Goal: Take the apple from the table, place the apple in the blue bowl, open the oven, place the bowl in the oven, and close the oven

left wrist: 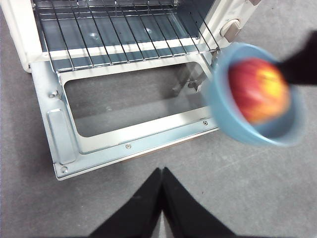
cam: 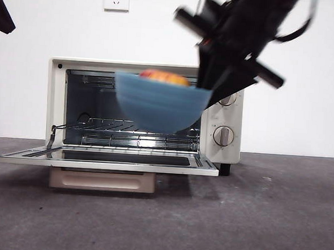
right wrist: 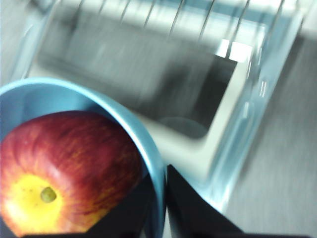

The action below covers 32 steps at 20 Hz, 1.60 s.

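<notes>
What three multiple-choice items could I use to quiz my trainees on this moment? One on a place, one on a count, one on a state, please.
1. Where is the apple?
A. on the table
B. in the blue bowl
C. on the oven rack

2. How many knobs does the oven show in the front view?
A. two
B. four
C. none

3. What state is the oven door in?
A. shut
B. open, folded down flat
C. removed

Answers: 1 B, the apple sits inside the bowl, which the right gripper holds by the rim in the air. 2 A, two knobs on the right panel. 3 B, the door lies flat before the bare rack.
</notes>
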Motion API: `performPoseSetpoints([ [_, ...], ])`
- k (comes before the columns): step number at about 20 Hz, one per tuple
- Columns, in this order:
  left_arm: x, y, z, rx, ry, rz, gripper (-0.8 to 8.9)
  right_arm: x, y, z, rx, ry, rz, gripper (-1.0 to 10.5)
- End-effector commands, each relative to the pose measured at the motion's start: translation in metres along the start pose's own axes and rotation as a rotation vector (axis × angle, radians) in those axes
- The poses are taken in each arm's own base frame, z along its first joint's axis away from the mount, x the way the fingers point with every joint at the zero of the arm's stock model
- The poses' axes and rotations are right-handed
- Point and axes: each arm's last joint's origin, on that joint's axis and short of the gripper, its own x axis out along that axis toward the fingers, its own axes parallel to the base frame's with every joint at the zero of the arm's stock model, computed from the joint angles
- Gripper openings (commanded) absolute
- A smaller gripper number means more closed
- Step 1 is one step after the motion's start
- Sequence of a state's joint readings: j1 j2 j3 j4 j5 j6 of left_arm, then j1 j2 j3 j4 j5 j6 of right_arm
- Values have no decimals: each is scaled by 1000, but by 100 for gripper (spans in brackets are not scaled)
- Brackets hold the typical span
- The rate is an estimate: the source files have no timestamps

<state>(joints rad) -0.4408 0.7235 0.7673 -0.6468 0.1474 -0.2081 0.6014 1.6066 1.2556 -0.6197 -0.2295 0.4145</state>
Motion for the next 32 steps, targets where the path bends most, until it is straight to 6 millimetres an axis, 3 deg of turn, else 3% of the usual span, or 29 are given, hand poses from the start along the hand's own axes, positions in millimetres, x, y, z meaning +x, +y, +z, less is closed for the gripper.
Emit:
performPoseSetpoints([
  [1,0,-1,2,17,-11,-3,7,12,14,26,65,-67,-3,2],
  [6,0,-1,2,23,-11,-3,7,26,20,50,226,-187,6,2],
  [19,0,-1,2,44,-8,-12,7,52,11,59,549,-351,-97,2],
  [28,0,-1,0,53,6,-10,7,59,13,60,574,-425,-130,4],
  [32,0,-1,0,53,6,-10,7,60,16,59,523,-421,-131,107],
])
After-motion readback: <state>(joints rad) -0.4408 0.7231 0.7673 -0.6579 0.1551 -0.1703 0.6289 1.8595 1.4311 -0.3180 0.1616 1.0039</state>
